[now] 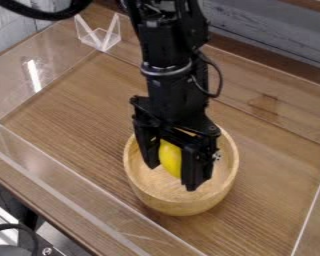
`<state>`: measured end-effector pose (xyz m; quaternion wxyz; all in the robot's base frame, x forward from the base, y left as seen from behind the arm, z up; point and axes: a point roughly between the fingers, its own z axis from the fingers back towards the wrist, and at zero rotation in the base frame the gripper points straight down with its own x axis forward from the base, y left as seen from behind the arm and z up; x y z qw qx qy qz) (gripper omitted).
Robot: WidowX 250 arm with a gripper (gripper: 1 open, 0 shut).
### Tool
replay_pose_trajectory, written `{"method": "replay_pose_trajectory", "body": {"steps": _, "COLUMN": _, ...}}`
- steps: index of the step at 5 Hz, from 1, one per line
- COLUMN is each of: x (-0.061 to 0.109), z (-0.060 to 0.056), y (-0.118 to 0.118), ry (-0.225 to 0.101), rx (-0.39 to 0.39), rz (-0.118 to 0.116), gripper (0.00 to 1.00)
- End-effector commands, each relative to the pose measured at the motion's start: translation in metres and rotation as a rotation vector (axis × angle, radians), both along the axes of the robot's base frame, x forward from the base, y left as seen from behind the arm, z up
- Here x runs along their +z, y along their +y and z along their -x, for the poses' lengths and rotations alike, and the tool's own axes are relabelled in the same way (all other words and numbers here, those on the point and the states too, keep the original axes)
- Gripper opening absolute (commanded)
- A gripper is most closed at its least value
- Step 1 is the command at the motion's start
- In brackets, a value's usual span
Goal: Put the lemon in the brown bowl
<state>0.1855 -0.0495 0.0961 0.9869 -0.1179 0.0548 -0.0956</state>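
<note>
The brown bowl (152,198) is a round, light tan wooden bowl standing on the wooden table near the front middle. My black gripper (174,162) reaches straight down into the bowl. It is shut on the lemon (171,157), a small bright yellow oval held between the two fingers (196,165), inside the bowl's rim and just above its floor. The fingers hide part of the lemon and the bowl's back wall.
The wooden table (83,110) is enclosed by clear acrylic walls (43,60) on the left, front and right. A clear stand (99,35) sits at the back left. A dark surface lies beyond the table's far edge.
</note>
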Motion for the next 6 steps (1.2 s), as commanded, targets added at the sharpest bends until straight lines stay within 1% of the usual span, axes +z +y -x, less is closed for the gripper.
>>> {"method": "replay_pose_trajectory", "body": {"steps": 1, "x": 0.0037, "z": -0.0024, "y": -0.0023, "ry": -0.025, "rx": -0.021, "rz": 0.006, "gripper": 0.0}}
{"method": "replay_pose_trajectory", "body": {"steps": 5, "x": -0.0017, "z": -0.0017, "y": -0.0034, "ry": -0.03, "rx": -0.032, "rz": 0.006, "gripper": 0.0}}
{"method": "replay_pose_trajectory", "body": {"steps": 6, "x": 0.0, "z": -0.0017, "y": -0.0031, "ry": -0.03, "rx": -0.034, "rz": 0.007, "gripper": 0.0}}
